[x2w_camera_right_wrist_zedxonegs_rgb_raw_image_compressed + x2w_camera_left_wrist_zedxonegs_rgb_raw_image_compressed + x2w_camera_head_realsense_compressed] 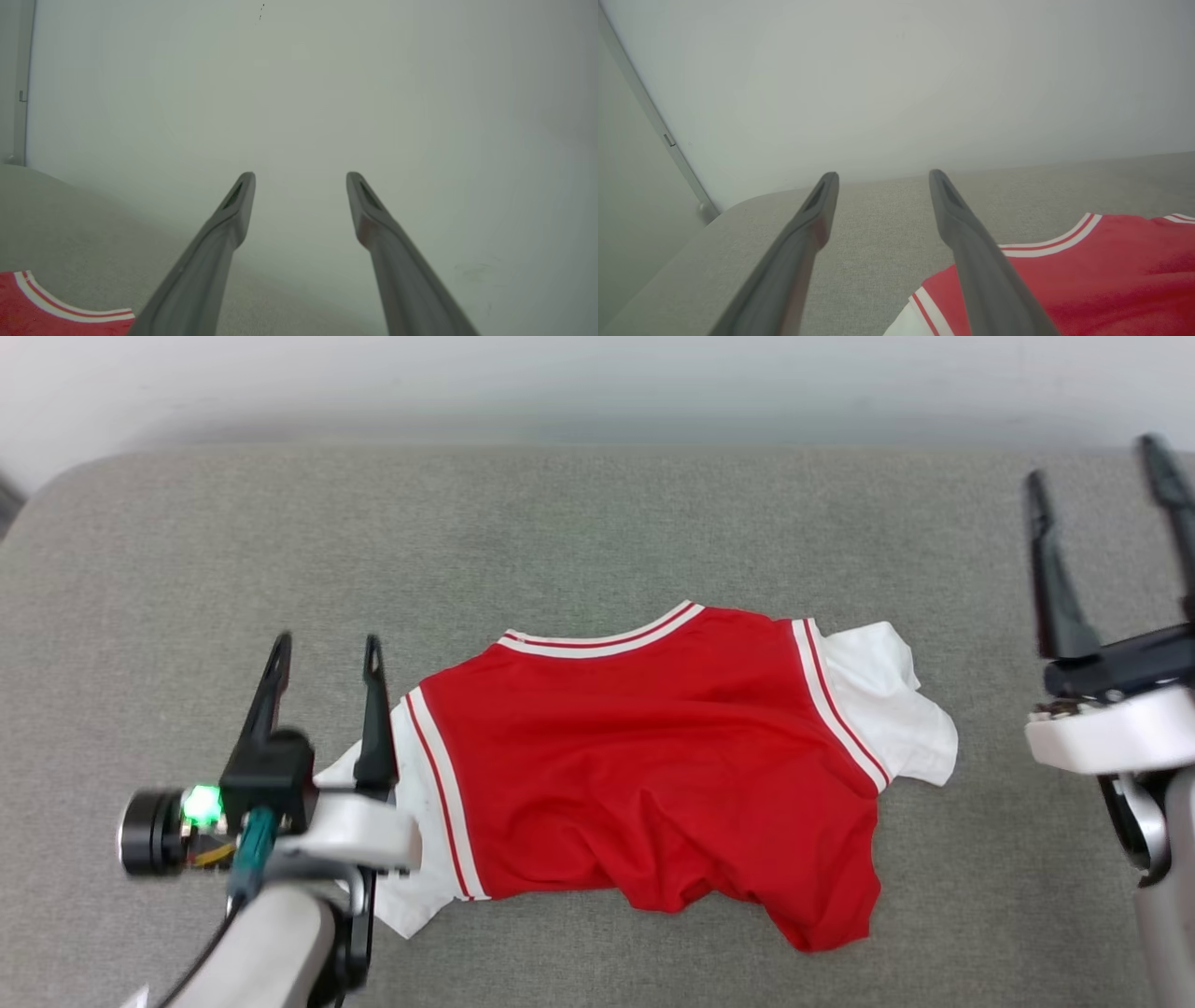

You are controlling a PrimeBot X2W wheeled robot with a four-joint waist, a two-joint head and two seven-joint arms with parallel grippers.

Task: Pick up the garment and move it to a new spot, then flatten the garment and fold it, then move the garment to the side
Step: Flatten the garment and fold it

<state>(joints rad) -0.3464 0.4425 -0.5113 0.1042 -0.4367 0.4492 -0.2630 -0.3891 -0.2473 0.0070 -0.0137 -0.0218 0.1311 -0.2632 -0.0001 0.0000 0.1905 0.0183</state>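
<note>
The garment [653,765] is a red jersey T-shirt with white sleeves and striped trim, lying spread but wrinkled on the grey padded table [597,541], plain red face up, collar toward the far side. My left gripper [327,649] is open above the shirt's left white sleeve, with nothing between its fingers. In the left wrist view the garment [1087,270] lies to the right of the open left gripper [883,176]. At the right edge my right gripper [1094,462] stands open and raised, well clear of the cloth. The right wrist view has the right gripper [301,176] open and the garment's collar [56,308] at lower left.
A pale wall [597,383] runs behind the table's far edge. The table's rounded far-left corner [65,485] is in view. Bare grey surface lies beyond the collar and on both sides of the shirt.
</note>
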